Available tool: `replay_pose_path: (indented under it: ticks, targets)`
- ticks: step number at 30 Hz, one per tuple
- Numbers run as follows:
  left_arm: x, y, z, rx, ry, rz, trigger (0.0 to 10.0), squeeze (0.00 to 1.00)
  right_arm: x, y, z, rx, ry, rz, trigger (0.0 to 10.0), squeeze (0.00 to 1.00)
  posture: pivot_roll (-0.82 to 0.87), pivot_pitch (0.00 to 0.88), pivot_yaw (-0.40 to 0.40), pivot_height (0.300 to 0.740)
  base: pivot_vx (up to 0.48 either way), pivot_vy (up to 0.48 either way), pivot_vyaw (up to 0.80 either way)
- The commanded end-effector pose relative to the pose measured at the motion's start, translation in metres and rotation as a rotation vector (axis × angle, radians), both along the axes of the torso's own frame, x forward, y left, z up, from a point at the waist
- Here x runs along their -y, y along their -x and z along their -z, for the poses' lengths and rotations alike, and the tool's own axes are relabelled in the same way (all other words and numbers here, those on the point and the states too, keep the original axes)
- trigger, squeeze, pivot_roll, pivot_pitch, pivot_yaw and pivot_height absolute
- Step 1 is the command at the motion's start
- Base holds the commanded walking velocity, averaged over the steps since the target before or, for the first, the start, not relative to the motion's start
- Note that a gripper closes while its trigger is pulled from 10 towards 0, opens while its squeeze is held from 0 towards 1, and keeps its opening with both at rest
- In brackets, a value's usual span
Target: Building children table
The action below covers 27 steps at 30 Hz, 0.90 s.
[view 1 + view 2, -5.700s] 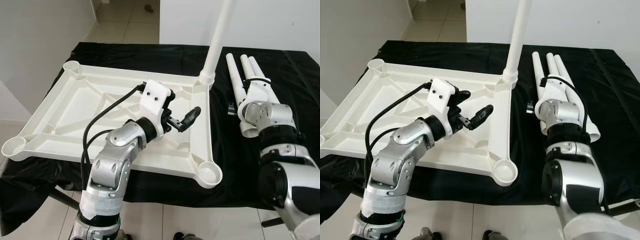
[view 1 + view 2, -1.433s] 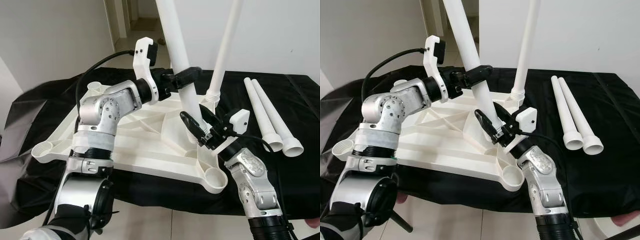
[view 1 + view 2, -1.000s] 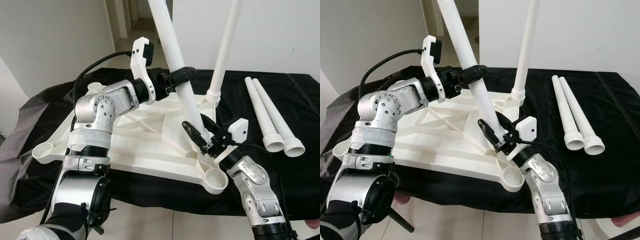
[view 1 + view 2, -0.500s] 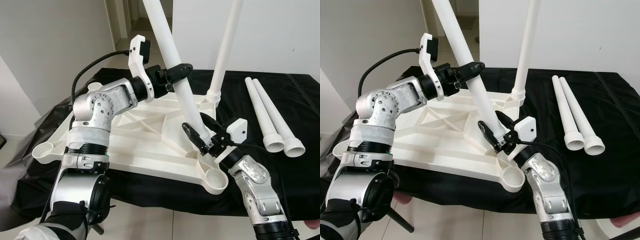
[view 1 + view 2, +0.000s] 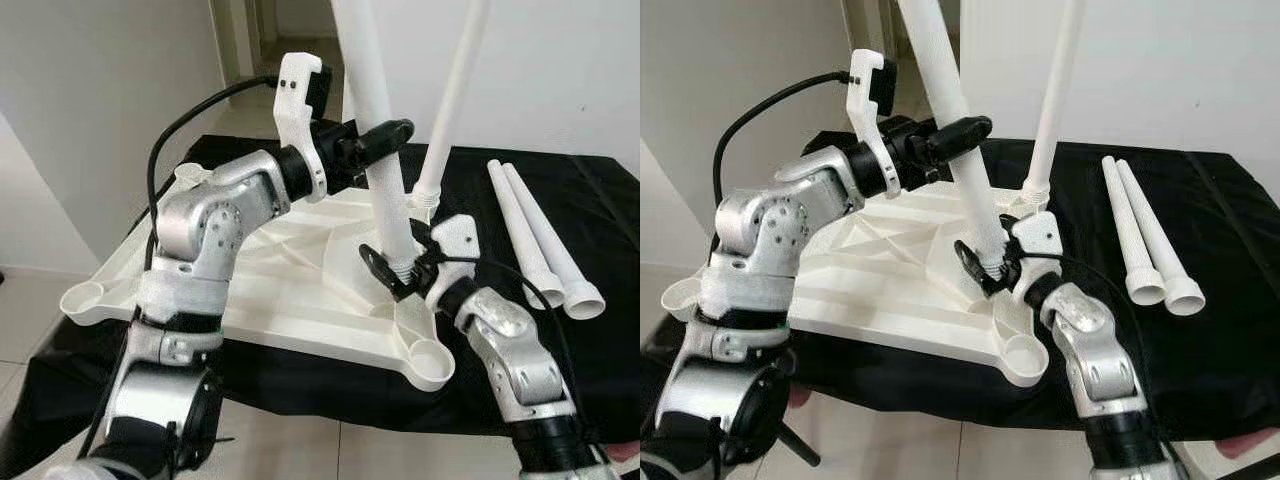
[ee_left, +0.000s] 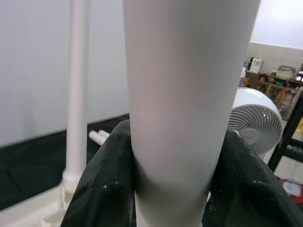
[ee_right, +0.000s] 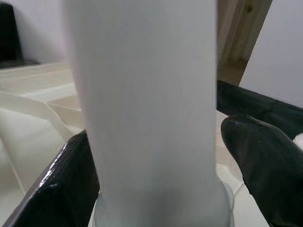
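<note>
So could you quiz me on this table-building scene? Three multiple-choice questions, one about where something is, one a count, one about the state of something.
1. Where do the loose white legs lie?
A. On the black cloth, to the robot's right of the tabletop
B. On the floor
C. Inside the tabletop

2. How many loose legs lie there?
A. One
B. Two
C. Four

3. What is the left claw doing?
A. Hanging idle
B. Pressing the tabletop
C. Gripping a leg high up

Answers:
1. A: the loose legs rest on the black cloth beside the upturned tabletop.
2. B: two lie side by side.
3. C: the left claw is closed round the held leg, while the right claw is open around it near its lower end; another leg already stands in the far corner.
</note>
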<state>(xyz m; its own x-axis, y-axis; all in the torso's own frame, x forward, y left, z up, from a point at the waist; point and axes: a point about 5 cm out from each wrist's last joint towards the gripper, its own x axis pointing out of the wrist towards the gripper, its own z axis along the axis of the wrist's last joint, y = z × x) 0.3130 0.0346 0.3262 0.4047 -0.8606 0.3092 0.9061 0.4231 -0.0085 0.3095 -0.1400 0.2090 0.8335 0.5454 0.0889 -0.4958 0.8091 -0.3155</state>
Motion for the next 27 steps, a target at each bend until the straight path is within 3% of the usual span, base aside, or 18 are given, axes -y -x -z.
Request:
replay_pose_path:
  ticks: [1, 10, 16, 17, 20, 21, 22, 23, 24, 25, 27]
  targets:
    - [0.008, 0.007, 0.001, 0.025, -0.009, 0.040, 10.0, 0.00, -0.005, -0.002, 0.000, -0.017, 0.025, -0.007, 10.0, 0.00, 0.00, 0.000, -0.002, 0.740, 0.000, 0.000, 0.00]
    - [0.015, 0.011, 0.010, 0.073, -0.040, 0.010, 10.0, 0.00, -0.020, -0.004, -0.018, -0.027, 0.081, -0.026, 10.0, 0.00, -0.01, 0.000, -0.012, 0.740, 0.000, 0.000, 0.00]
    - [0.016, 0.012, 0.012, 0.087, -0.048, 0.007, 10.0, 0.00, -0.020, -0.002, -0.022, -0.030, 0.111, -0.027, 10.0, 0.00, -0.01, 0.000, -0.005, 0.740, 0.000, 0.000, 0.00]
    - [0.016, 0.011, 0.012, 0.087, -0.047, 0.008, 10.0, 0.00, -0.020, -0.002, -0.021, -0.035, 0.115, -0.022, 9.0, 0.00, -0.02, 0.000, -0.004, 0.740, 0.000, 0.000, 0.00]
    - [0.016, 0.011, 0.012, 0.089, -0.048, 0.008, 10.0, 0.00, -0.020, -0.002, -0.021, -0.038, 0.119, -0.018, 8.9, 0.00, -0.02, 0.000, -0.003, 0.740, 0.000, 0.000, 0.00]
    - [0.016, 0.011, 0.012, 0.094, -0.049, 0.007, 10.0, 0.00, -0.019, -0.001, -0.021, -0.048, 0.122, -0.013, 5.8, 0.00, -0.02, 0.000, -0.003, 0.740, 0.000, 0.000, 0.00]
    - [0.016, 0.011, 0.012, 0.094, -0.049, 0.007, 10.0, 0.00, -0.019, -0.001, -0.021, -0.048, 0.122, -0.013, 5.8, 0.00, -0.02, 0.000, -0.003, 0.740, 0.000, 0.000, 0.00]
    - [0.017, 0.012, 0.012, 0.099, -0.051, 0.006, 10.0, 0.00, -0.018, 0.000, -0.020, -0.057, 0.126, -0.008, 7.1, 0.00, -0.02, 0.000, -0.002, 0.740, 0.000, 0.000, 0.00]
    - [0.017, 0.012, 0.012, 0.099, -0.051, 0.006, 10.0, 0.00, -0.018, 0.000, -0.020, -0.057, 0.126, -0.008, 7.1, 0.00, -0.02, 0.000, -0.002, 0.740, 0.000, 0.000, 0.00]
    - [0.017, 0.011, 0.012, 0.103, -0.052, 0.006, 10.0, 0.00, -0.017, 0.001, -0.019, -0.066, 0.127, -0.002, 4.8, 0.00, -0.02, 0.000, 0.000, 0.740, 0.000, 0.000, 0.00]
    - [0.017, 0.011, 0.012, 0.106, -0.053, 0.005, 10.0, 0.00, -0.017, 0.001, -0.019, -0.074, 0.130, 0.003, 4.8, 0.00, -0.02, 0.000, 0.000, 0.740, 0.000, 0.000, 0.00]
